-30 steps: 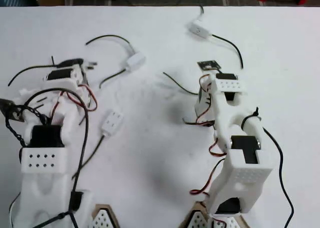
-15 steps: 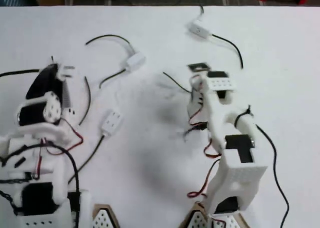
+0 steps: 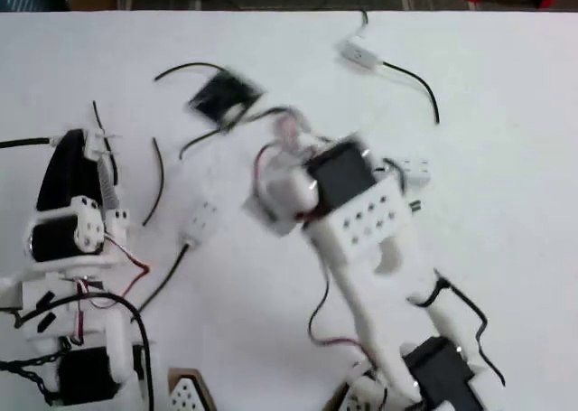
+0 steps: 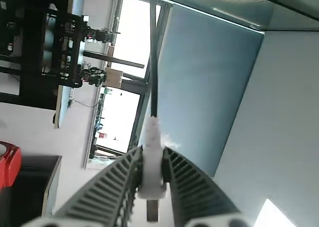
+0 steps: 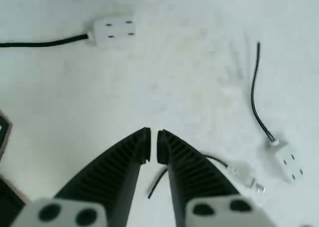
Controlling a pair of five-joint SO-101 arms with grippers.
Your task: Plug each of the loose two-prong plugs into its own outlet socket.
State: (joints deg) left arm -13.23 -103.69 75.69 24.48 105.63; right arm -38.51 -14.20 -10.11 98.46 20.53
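Left end effector [image 4: 152,154] tight around white plug [image 4: 151,183]; right end effector [image 5: 153,146] closed.

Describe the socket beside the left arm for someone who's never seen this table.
On the white table, find the left arm and look just inward of it, toward the middle. The outlet socket lies there, a small white block whose black cord runs toward the near edge. The far-edge socket lies well away from it.

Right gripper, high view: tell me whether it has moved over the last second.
Yes. The right gripper has swung leftward: it was just on the near side of the far socket, and is now well to the left of it.
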